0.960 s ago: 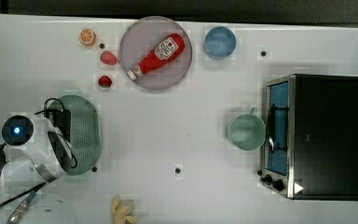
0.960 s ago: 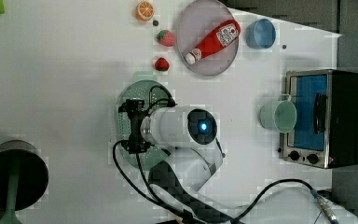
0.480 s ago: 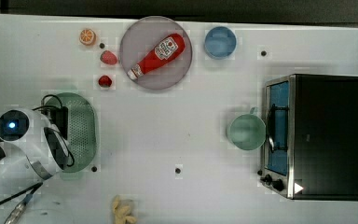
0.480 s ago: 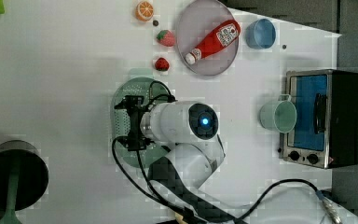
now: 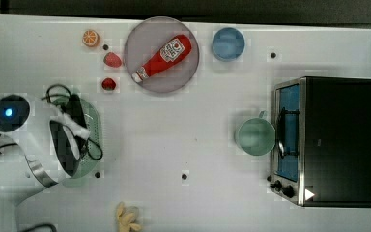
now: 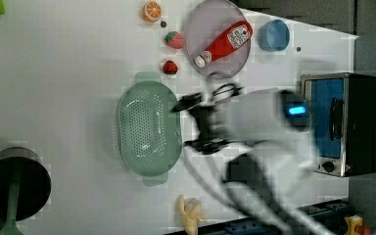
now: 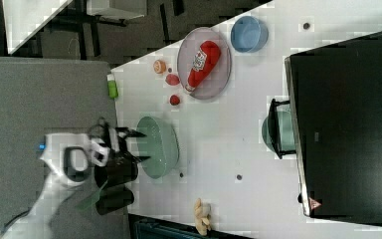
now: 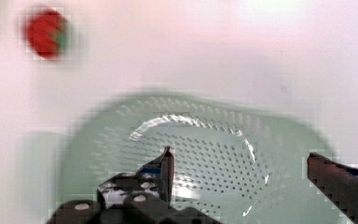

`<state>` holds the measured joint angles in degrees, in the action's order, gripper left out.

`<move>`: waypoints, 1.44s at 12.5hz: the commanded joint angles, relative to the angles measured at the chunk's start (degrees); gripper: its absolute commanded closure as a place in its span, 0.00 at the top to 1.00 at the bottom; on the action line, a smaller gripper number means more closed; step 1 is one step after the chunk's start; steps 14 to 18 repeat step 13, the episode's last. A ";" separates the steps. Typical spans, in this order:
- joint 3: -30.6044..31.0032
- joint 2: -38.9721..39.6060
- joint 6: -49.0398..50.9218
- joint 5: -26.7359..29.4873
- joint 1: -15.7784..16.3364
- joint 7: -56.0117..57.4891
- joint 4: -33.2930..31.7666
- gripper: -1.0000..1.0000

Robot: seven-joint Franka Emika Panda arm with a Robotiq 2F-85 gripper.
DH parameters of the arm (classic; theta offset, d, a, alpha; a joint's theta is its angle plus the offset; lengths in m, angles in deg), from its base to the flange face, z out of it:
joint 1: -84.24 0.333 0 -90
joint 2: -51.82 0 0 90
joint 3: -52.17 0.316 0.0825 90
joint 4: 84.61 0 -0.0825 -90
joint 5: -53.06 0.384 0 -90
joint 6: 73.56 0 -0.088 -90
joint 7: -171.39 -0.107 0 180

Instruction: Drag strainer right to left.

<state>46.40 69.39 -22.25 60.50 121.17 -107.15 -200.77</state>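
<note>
The pale green strainer (image 6: 147, 128) lies on the white table toward the left view's left, its holed bowl facing up. My gripper (image 6: 190, 123) hangs open beside its rim on the left view's right, with nothing between the fingers. In the right view the gripper (image 7: 139, 146) stands over the edge of the strainer (image 7: 161, 147). From the wrist, the strainer (image 8: 205, 140) spreads below the gripper (image 8: 242, 179), and its two dark fingertips are wide apart. In the top view the arm covers most of the strainer (image 5: 92, 133).
A grey plate (image 5: 188, 72) holding a ketchup bottle (image 5: 162, 58) sits at the back beside a blue bowl (image 5: 228, 43). Two strawberries (image 5: 108, 83) and an orange slice (image 5: 91, 37) lie near the strainer. A mint cup (image 5: 255, 136) stands by the toaster oven (image 5: 326, 140). A banana (image 5: 128, 218) lies at the front.
The arm has swung toward the left view's right and uncovered the strainer. The strainer has shifted slightly to the left. The fingers remain apart.
</note>
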 commanded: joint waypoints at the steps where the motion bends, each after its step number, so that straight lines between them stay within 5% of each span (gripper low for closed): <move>1: -10.37 -13.36 8.30 0.75 -3.47 15.84 3.98 1.00; 7: -26.44 -29.37 25.71 -11.89 -5.44 48.20 3.99 1.00; 10: -29.20 -33.26 29.04 -16.22 -5.50 50.03 3.89 1.00; 18: -29.19 -33.28 29.30 -16.21 -5.46 50.01 3.86 1.00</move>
